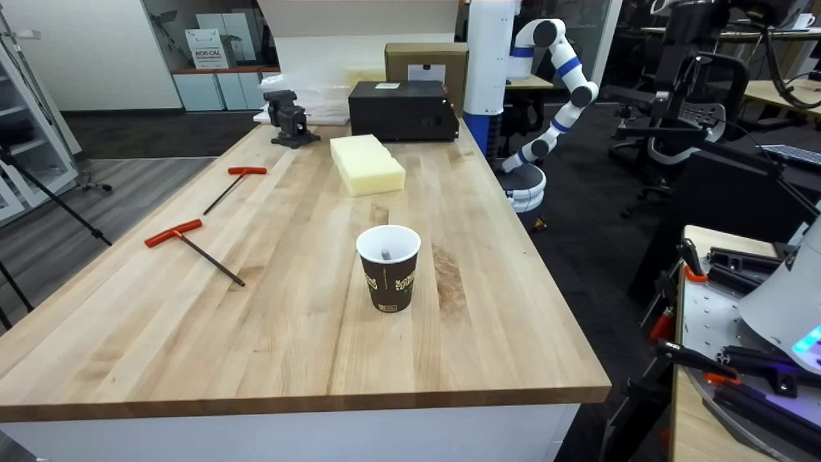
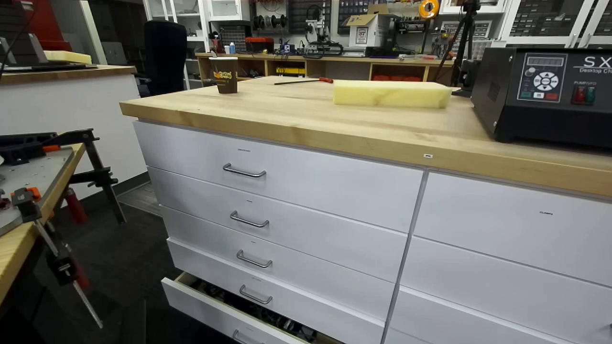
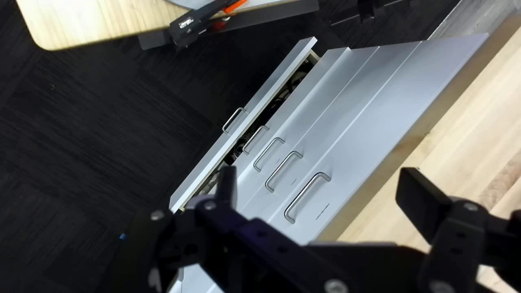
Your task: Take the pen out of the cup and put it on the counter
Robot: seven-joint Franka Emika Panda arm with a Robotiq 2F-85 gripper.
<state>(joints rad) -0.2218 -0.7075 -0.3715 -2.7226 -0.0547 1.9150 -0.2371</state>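
It's a robotics lab/wkshp w/ CNC box [image 2: 545, 105], clamps [image 2: 62, 268] & robot arm [image 1: 581, 96].

You see a counter [image 1: 288, 359] of smooth wood planks with a soft sheen. The cup [image 1: 390, 285] looks like smooth paper. The pen [image 1: 386, 254] seems matt, but it is too small for you to be certain. The foam block [image 1: 369, 167] is matt. The drawer handles [image 2: 244, 172] are of shiny metal, on smooth drawer fronts [image 2: 330, 179]. Your gripper [image 3: 321, 189] has matt fingers [image 3: 423, 203] with shiny metal screws [image 3: 336, 286].

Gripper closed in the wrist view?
No, the gripper is open: its two fingers stand wide apart, with a white drawer front showing between them.
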